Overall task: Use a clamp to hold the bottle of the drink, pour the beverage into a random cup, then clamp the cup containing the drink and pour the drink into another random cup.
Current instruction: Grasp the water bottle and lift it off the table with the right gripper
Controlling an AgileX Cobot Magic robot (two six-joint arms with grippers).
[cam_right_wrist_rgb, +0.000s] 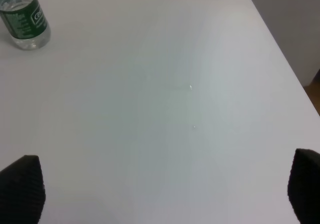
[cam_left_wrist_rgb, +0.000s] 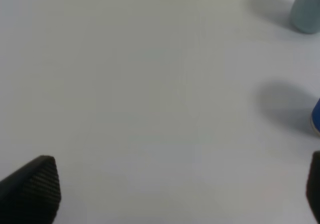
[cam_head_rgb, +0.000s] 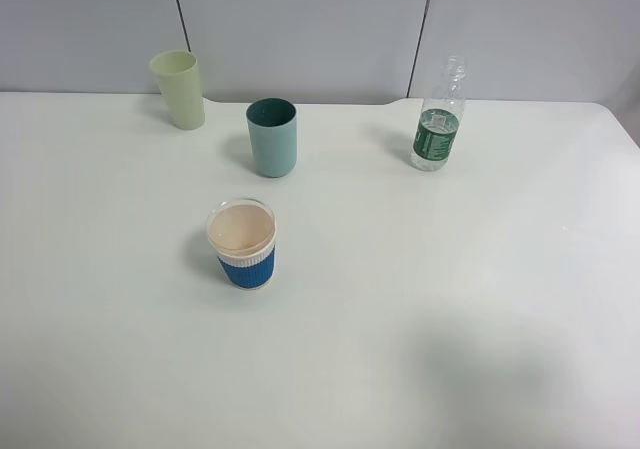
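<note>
The clear bottle (cam_head_rgb: pixel 438 119) with a dark green label stands upright at the back right of the white table, uncapped; clear liquid shows in its lower part (cam_right_wrist_rgb: pixel 24 18). The teal-blue tumbler (cam_head_rgb: pixel 272 137) stands at the back centre, and its base shows in the left wrist view (cam_left_wrist_rgb: pixel 305 12). The blue-sleeved cup (cam_head_rgb: pixel 242 243) with a peach inside stands nearer the front, its edge (cam_left_wrist_rgb: pixel 316 116) just in the left wrist view. My left gripper (cam_left_wrist_rgb: pixel 182 191) is open over bare table, and my right gripper (cam_right_wrist_rgb: pixel 167 191) is open too. Neither arm shows in the exterior high view.
A pale yellow-green tumbler (cam_head_rgb: pixel 178 89) stands at the back left. The white table (cam_head_rgb: pixel 420 309) ends at a grey wall behind, and its right edge (cam_right_wrist_rgb: pixel 280 49) runs close to the right gripper. Tiny droplets (cam_right_wrist_rgb: pixel 190 88) lie on the table.
</note>
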